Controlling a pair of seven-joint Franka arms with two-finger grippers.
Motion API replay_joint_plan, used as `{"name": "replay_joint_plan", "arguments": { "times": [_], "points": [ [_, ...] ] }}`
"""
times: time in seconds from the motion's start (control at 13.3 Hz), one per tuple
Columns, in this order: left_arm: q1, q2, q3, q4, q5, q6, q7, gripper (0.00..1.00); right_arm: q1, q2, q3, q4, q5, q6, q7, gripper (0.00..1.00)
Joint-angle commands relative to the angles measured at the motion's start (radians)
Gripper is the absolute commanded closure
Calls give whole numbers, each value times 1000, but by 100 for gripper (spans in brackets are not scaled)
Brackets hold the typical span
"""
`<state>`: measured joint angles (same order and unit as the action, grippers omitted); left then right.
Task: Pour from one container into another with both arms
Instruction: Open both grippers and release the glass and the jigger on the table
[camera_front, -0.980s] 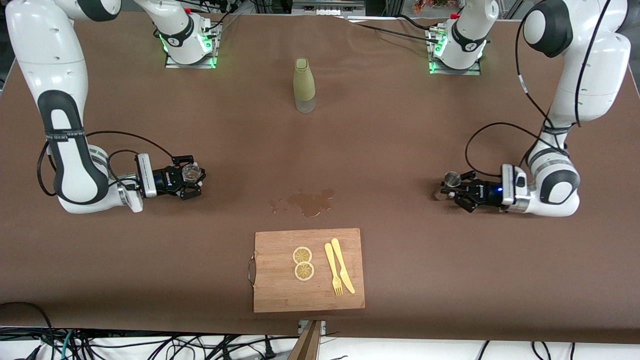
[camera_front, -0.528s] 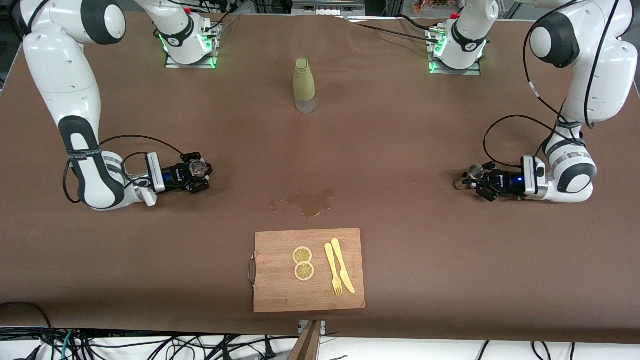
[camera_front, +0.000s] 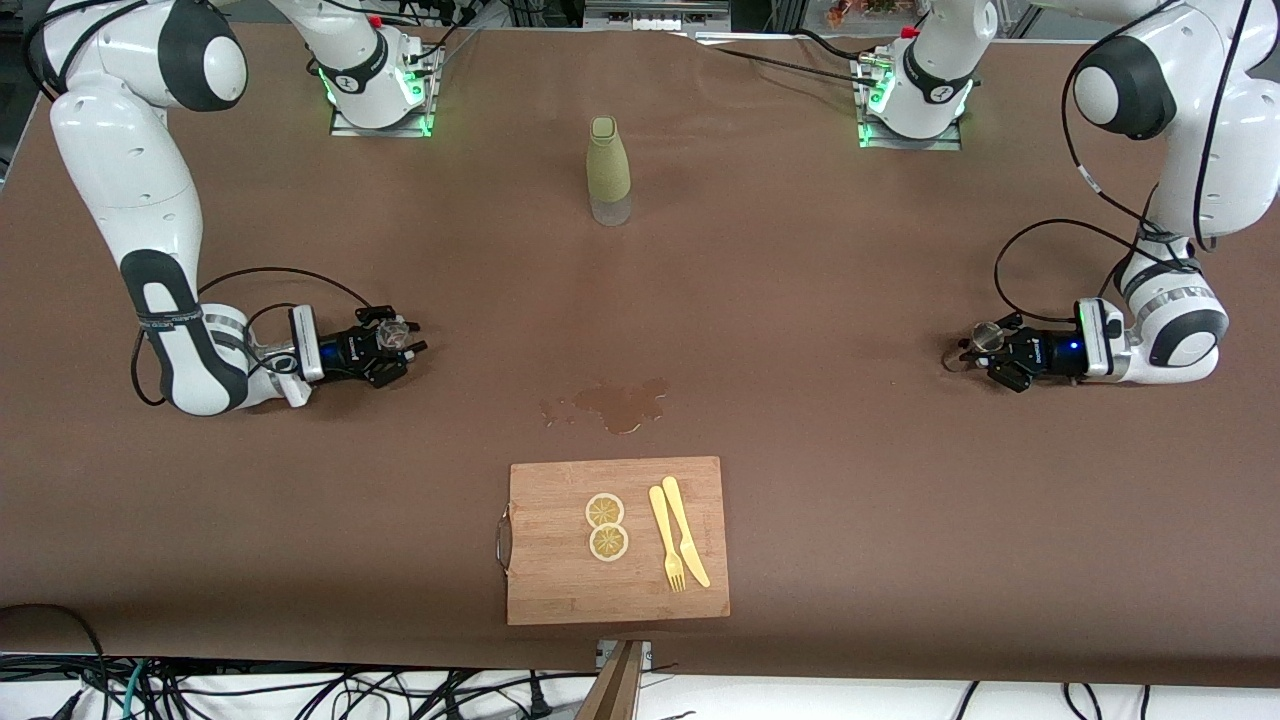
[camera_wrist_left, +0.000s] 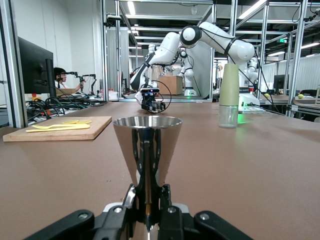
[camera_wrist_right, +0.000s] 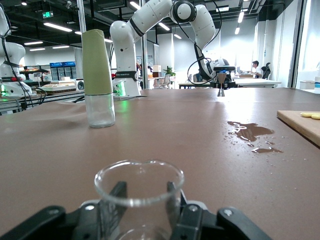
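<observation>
My left gripper (camera_front: 975, 346) is low over the table near the left arm's end, shut on the narrow waist of a shiny metal cone-shaped cup (camera_front: 986, 334) that stands upright. In the left wrist view the metal cup (camera_wrist_left: 147, 137) rises straight from the left gripper (camera_wrist_left: 147, 194). My right gripper (camera_front: 401, 339) is low over the table toward the right arm's end, opening around a clear glass beaker (camera_front: 397, 327). The right wrist view shows the beaker (camera_wrist_right: 139, 176) upright between the fingers of the right gripper (camera_wrist_right: 143, 201); it looks empty.
A bottle with a pale green sleeve (camera_front: 608, 170) stands mid-table near the bases. A brown puddle (camera_front: 612, 403) lies at the centre. Nearer the camera is a wooden cutting board (camera_front: 560, 585) carrying two lemon slices (camera_front: 606, 526), a yellow fork (camera_front: 666, 552) and knife (camera_front: 686, 545).
The left gripper has carried the metal cup toward the left arm's end of the table. The right arm has straightened up, and its gripper with the beaker has shifted only slightly.
</observation>
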<state>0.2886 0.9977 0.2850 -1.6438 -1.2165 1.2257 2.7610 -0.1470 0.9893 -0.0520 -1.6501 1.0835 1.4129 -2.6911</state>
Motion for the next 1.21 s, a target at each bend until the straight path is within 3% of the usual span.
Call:
{"name": "replay_joint_plan", "arguments": {
  "times": [0.0,0.38,0.45,0.53,0.6,0.83,0.98,1.13],
  "points": [
    [7,18,5,-8,9,-23,177,100,-11,-3,-6,18,6,-19,13,0],
    [15,48,5,-4,9,-14,210,100,-6,-40,-107,33,-58,-34,161,0],
    [17,51,5,-4,9,-11,203,92,-6,-66,-123,33,-78,-34,190,0],
    [17,52,5,-1,9,7,189,55,-6,-93,-138,32,-98,-40,230,0],
    [18,45,6,4,9,30,169,2,-5,-125,-155,33,-126,-60,282,0],
    [24,6,52,54,29,70,35,0,-3,-237,-183,47,-236,-104,483,0],
    [23,-13,57,131,105,96,-126,0,-3,-320,-184,87,-324,-156,658,0],
    [17,-69,57,144,199,177,-335,0,-3,-398,-184,124,-416,-213,816,0]
  ]
}}
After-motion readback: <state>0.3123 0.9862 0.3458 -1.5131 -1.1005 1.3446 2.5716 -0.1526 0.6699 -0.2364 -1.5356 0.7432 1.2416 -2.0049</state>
